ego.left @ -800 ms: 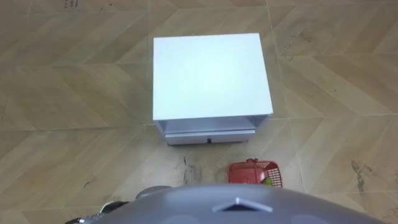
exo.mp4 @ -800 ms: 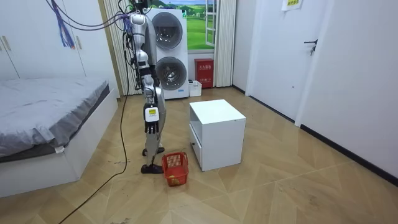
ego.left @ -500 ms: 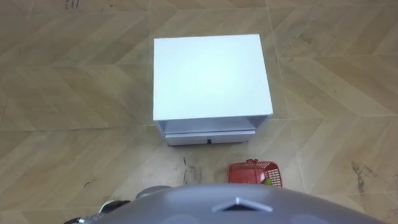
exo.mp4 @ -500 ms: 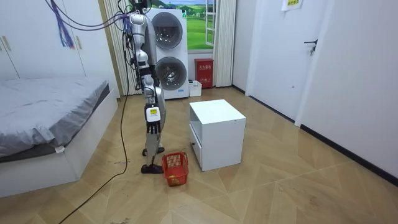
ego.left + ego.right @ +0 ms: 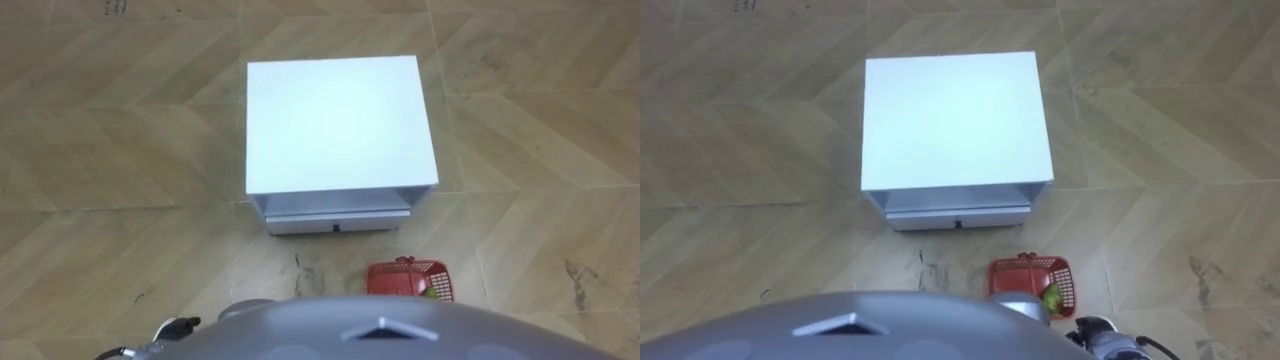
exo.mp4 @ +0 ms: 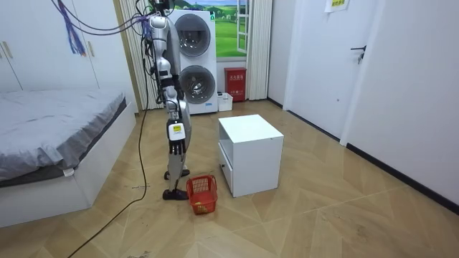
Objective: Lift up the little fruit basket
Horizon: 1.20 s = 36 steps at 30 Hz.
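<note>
Little has changed in the last second. At the lower left of the left eye view, well short of the white cabinet [image 5: 340, 120], a small part of the left hand [image 5: 172, 326] has shifted slightly. Too little of it shows to tell how its fingers are set. The cabinet, the floor [image 5: 120, 150] and the basket lie as they did, and in the room view the robot stands as upright as before, facing the cabinet's drawer [image 5: 338, 218]. I judge from this that no bend or reach has begun and the task is at its start. The fruit basket [image 5: 408, 277] sits on the floor in front of the cabinet's drawer side, off its right front corner. It is near the cabinet but apart from it, close to the robot's right foot, and something green [image 5: 1050, 295] lies inside. In the room view the right hand [image 6: 174, 143] hangs by the thigh, above the basket and on the side away from the cabinet. Its fingers seem to point loosely down, open and holding nothing. The basket is closest to the cabinet's front right corner, so a reach from the right would probably do best coming straight down. Right of the cabinet the floor is open. The bed [image 6: 57, 122] stands well behind the robot, far from the cabinet, and leaves room to step back or squat.
</note>
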{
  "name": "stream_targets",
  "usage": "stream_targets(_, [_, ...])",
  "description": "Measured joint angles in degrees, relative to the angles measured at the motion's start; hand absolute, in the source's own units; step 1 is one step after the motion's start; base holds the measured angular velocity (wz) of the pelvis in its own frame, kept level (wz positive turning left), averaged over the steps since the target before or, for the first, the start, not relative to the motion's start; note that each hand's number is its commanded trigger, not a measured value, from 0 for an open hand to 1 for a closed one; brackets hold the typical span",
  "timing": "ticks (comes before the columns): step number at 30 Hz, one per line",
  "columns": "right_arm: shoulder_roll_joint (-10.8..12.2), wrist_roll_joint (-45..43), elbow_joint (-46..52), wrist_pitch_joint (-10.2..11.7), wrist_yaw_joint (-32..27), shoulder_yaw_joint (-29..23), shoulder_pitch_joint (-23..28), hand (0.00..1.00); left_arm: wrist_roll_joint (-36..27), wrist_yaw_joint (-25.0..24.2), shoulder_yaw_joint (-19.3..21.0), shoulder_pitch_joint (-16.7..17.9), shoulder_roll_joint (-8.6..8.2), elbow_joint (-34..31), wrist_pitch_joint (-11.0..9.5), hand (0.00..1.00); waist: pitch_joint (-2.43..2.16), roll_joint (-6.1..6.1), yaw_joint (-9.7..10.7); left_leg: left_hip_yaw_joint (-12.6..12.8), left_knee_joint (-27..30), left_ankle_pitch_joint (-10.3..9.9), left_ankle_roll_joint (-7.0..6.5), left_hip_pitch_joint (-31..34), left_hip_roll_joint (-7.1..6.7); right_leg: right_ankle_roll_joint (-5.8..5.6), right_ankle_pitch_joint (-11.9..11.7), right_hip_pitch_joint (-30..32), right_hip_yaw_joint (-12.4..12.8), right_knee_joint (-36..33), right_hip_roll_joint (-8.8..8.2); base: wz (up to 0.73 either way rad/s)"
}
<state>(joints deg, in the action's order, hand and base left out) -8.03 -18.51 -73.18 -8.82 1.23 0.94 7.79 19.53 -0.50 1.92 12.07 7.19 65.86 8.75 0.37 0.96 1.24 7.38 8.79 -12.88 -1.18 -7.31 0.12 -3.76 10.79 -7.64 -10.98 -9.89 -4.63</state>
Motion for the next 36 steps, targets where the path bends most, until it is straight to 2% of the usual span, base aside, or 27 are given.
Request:
stream_targets(5, [-0.04, -0.07, 0.56, -0.02, -1.14, -0.01, -0.68, 0.0, 0.09, -0.06, -0.07, 0.26, 0.02, -0.71, -0.16, 0.0, -0.03, -0.09, 0.07, 0.37, 1.34, -0.57, -0.32, 1.16, -0.03, -0.09, 0.51, 2.05, -0.24, -2.95, -0.54, 0.0])
stream_targets(8, [-0.27, 0.04, 0.76, 0.04, -1.7, -0.15, -1.57, 0.0, 0.19, -0.28, 0.03, -0.62, 0.09, -0.81, -0.72, 0.0, -0.06, -0.38, 0.04, 0.11, 3.78, -1.27, -0.97, 3.14, -0.24, -0.12, 0.55, 3.92, -1.24, -5.53, -1.33, 0.07])
stream_targets(11, [-0.92, -0.17, 1.13, 0.72, -2.65, -2.3, -2.37, 0.0, 0.99, -0.59, 0.16, -1.55, 0.19, -0.76, -1.83, 0.0, 0.15, -0.86, 0.0, 0.53, 6.76, -1.96, -2.24, 5.52, -1.02, -0.13, 0.54, 7.06, -1.17, -9.23, -2.78, -0.02])
stream_targets(13, [-1.26, -0.05, 4.04, 1.46, -3.44, -2.29, -2.64, 0.0, 1.05, -1.17, 0.6, -1.8, 1.15, -0.71, -2.98, 0.0, 0.19, -0.71, -0.21, 1.72, 8.9, -1.85, -3.3, 8.25, -1.82, -0.32, 0.41, 10.56, -0.07, -11.73, -4.25, -0.15])
stream_targets(14, [-1.36, 0.02, 4.56, 1.65, -3.69, -2.32, -2.7, 0.0, 1.07, -1.22, 1.27, -1.74, 1.35, -0.71, -3.14, 0.0, 0.1, -0.66, -0.26, 2.15, 8.97, -1.73, -3.79, 9.01, -1.84, -0.59, 0.25, 11.08, 0.04, -11.81, -4.55, -0.17])
stream_targets(15, [-1.51, 0.21, 5.81, 1.74, -3.96, -2.36, -3.11, 0.0, 1.17, -1.15, 2.68, -1.72, 1.76, -0.71, -3.54, 0.0, -0.11, -1.3, -0.56, 3.6, 8.85, -1.71, -4.85, 10.34, -1.85, -1.08, 0.06, 12.33, -0.14, -12.82, -5.18, 0.0])
stream_targets(16, [-1.46, 0.4, 6.79, 1.8, -4.28, -2.82, -3.16, 0.0, 1.35, -1.1, 3.23, -1.62, 2.55, -0.61, -4.06, 0.0, 0.35, -0.86, 0.05, 5.51, 9.57, -2.04, -5.62, 11.25, -1.82, -0.65, 1.65, 14.71, -0.34, -20.15, -6.62, 0.2])
stream_targets(17, [-1.45, 0.59, 6.85, 1.76, -4.37, -3.66, -2.91, 0.0, 1.42, -1.03, 3.82, -1.51, 2.82, -0.79, -4.21, 0.0, 0.25, -0.59, 0.19, 6.0, 10.18, -2.21, -5.93, 11.67, -1.97, -0.5, 2.43, 15.31, -0.21, -25.28, -7.52, 0.43])
stream_targets(18, [-1.55, 1.82, 6.86, 1.68, -4.83, -4.82, -2.58, 0.0, 1.44, -0.8, 4.49, -0.85, 3.16, -1.64, -4.5, 0.0, 0.13, -0.13, -0.31, 6.94, 10.72, -2.41, -6.34, 11.9, -2.39, -0.26, 2.96, 15.41, 0.29, -35.16, -8.73, 0.27])
stream_targets(19, [-1.6, 4.0, 7.32, 1.85, -5.68, -4.63, -2.98, 0.0, 1.19, -0.51, 4.54, -0.11, 3.67, -2.4, -4.57, 0.0, -0.04, 1.19, -1.2, 7.43, 11.12, -2.28, -6.66, 12.54, -3.13, -0.24, 2.95, 14.79, 1.32, -42.27, -9.48, 0.04])
stream_targets(20, [-1.59, 6.48, 8.37, 2.23, -6.33, -4.61, -4.13, 0.0, 0.88, -0.11, 4.44, 0.28, 4.03, -2.76, -4.58, 0.0, -0.23, 1.33, -1.92, 7.81, 12.92, -2.44, -6.94, 14.56, -3.1, -0.06, 2.77, 13.64, 2.29, -46.04, -9.22, -0.15])
stream_targets(23, [-1.61, 10.7, 8.86, 4.51, -6.88, -4.49, -7.12, 0.0, 0.71, 0.08, 4.45, -0.66, 4.43, -2.77, -4.62, 0.0, -0.23, 2.27, -2.07, 7.88, 16.84, -2.19, -7.48, 20.55, -2.81, -0.12, 2.48, 10.33, 2.17, -43.91, -9.33, 0.03])
stream_targets(24, [-1.59, 12.55, 8.87, 5.33, -7.16, -4.0, -8.91, 0.0, 0.61, 0.35, 4.07, -1.45, 4.55, -2.67, -4.66, 0.0, -0.54, 2.83, -2.71, 7.8, 19.59, -2.14, -7.58, 24.35, -2.55, -0.49, 2.69, 8.61, 2.58, -39.95, -9.23, 0.14])
stream_targets(26, [-1.57, 14.25, 8.81, 5.86, -8.46, -3.97, -12.23, 0.0, -0.05, 1.65, 3.5, -5.68, 4.56, -1.78, -5.33, 0.0, -0.37, 3.15, -3.33, 7.69, 25.99, -2.21, -7.8, 33.09, -1.72, -1.77, 3.97, 6.63, 2.92, -31.79, -8.76, 0.19])
stream_targets(27, [-1.57, 14.75, 8.8, 6.02, -8.82, -4.0, -12.99, 0.0, -0.69, 2.15, 3.4, -6.85, 4.52, -1.44, -5.47, 0.0, -0.23, 3.05, -3.47, 7.55, 27.64, -2.19, -7.83, 35.1, -1.43, -2.43, 6.2, 6.37, 2.95, -29.9, -8.46, 0.08])
stream_targets(28, [-1.51, 15.52, 8.81, 6.35, -9.64, -3.89, -14.56, 0.0, -2.87, 3.33, 2.2, -8.55, 4.64, -1.23, -6.04, 0.0, -0.01, 2.75, -4.0, 7.5, 30.82, -2.15, -7.75, 38.88, -0.4, -3.06, 11.49, 6.62, 2.69, -26.99, -7.95, 0.0])
stream_targets(29, [-1.46, 16.05, 8.88, 6.36, -9.95, -3.88, -15.35, 0.0, -3.91, 3.86, 1.77, -9.17, 4.7, -1.11, -6.42, 0.0, 0.0, 2.72, -4.27, 7.46, 32.23, -2.07, -7.6, 40.55, -0.01, -3.02, 13.86, 6.88, 2.4, -26.41, -7.61, -0.04])
stream_targets(31, [-1.45, 16.5, 9.69, 6.27, -11.61, -3.9, -16.1, 0.0, -5.11, 5.06, -0.12, -10.76, 4.88, -0.26, -7.45, 0.0, -0.05, 2.5, -4.85, 6.4, 36.5, -1.59, -6.73, 46.39, 0.71, -1.9, 21.6, 9.9, 1.14, -27.69, -7.21, 0.1])
stream_targets(32, [-1.45, 16.5, 10.16, 6.27, -12.08, -4.05, -16.22, 0.0, -5.44, 5.12, -0.18, -10.86, 4.88, 0.0, -7.77, 0.0, -0.03, 2.53, -4.89, 6.37, 37.53, -1.45, -6.62, 47.79, 1.08, -1.66, 23.25, 11.18, 1.16, -28.99, -7.19, 0.0])
stream_targets(33, [-1.49, 16.62, 10.96, 6.33, -13.32, -4.12, -17.17, 0.0, -5.9, 5.24, -0.2, -11.6, 4.96, 0.85, -8.03, 0.0, 0.05, 2.52, -5.08, 5.38, 39.97, -1.45, -6.35, 50.69, 1.11, -1.5, 26.29, 14.26, 0.76, -32.62, -7.34, -0.25])
stream_targets(34, [-1.48, 17.09, 10.96, 6.39, -14.56, -4.13, -18.76, 0.0, -6.99, 5.4, -0.42, -11.99, 5.2, 2.64, -8.0, 0.0, 0.4, 2.21, -5.06, 3.55, 42.87, -1.53, -6.18, 53.41, 0.94, -1.7, 28.81, 17.12, 0.23, -36.93, -7.46, -0.27])
stream_targets(35, [-1.46, 17.21, 11.0, 6.49, -15.12, -4.19, -19.31, 0.0, -7.8, 5.52, -0.4, -12.19, 5.3, 3.59, -7.91, 0.0, 0.46, 2.14, -5.12, 2.86, 44.38, -1.88, -5.65, 54.84, 0.89, -1.48, 29.89, 18.4, -0.23, -39.01, -7.62, -0.22])
stream_targets(36, [-1.41, 17.43, 11.23, 6.75, -16.01, -4.61, -20.33, 0.0, -8.91, 6.3, -0.5, -12.18, 5.39, 4.46, -7.91, 0.0, 0.66, 2.52, -5.29, 1.94, 46.86, -2.8, -4.93, 56.94, 0.46, -1.39, 31.73, 21.04, -0.49, -43.67, -8.5, -0.09])
